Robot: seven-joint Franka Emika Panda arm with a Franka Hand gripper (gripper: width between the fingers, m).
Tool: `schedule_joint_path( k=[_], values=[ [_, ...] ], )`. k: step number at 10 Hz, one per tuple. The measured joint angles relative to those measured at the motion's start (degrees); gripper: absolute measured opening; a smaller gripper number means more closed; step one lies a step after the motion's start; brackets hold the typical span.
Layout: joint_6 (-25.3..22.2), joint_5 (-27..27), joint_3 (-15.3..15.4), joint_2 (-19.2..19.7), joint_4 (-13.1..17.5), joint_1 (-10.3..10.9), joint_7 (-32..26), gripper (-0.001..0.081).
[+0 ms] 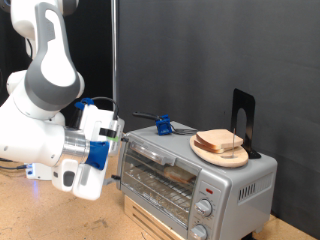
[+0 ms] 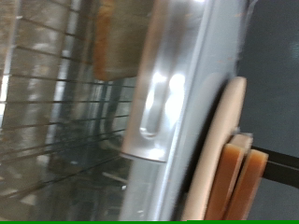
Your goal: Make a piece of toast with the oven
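Observation:
The silver oven (image 1: 225,182) stands at the exterior view's right, with two round knobs (image 1: 205,208) on its front. Its glass door (image 1: 155,178) looks shut. Behind the glass a piece of toast (image 1: 180,172) lies on the wire rack. The wrist view shows it as a tan slab (image 2: 112,37) behind the glass and rack (image 2: 47,103), next to the shiny door handle (image 2: 166,93). My gripper (image 1: 113,150) hangs at the door's left end, close to the handle. Its fingertips do not show in the wrist view.
A round wooden plate (image 1: 205,152) with other bread slices (image 1: 222,141) sits on the oven's top, and shows in the wrist view (image 2: 217,159) with the slices (image 2: 245,177). A blue object (image 1: 162,125) and a black upright stand (image 1: 243,115) are also on top. A dark curtain hangs behind.

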Motion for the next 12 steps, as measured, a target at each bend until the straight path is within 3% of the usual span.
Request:
schedule_joint_path(
  k=[3,7,8,10,11,12],
  values=[
    [2.15,4.55,0.94,7.02,6.44,0.09,2.0,0.0808],
    [7.67,5.06,2.27,16.08,15.98,1.79,6.64,0.0808],
    [6.84,5.06,2.27,16.07,15.94,1.66,6.56,0.0808],
    [0.3,6.55,2.92,16.75,16.5,0.8,6.52,0.0808],
    [-2.96,7.42,3.57,18.1,17.73,0.45,6.93,0.0808],
    [-3.3,8.83,4.1,19.84,19.02,0.45,6.82,0.0808]
  ],
)
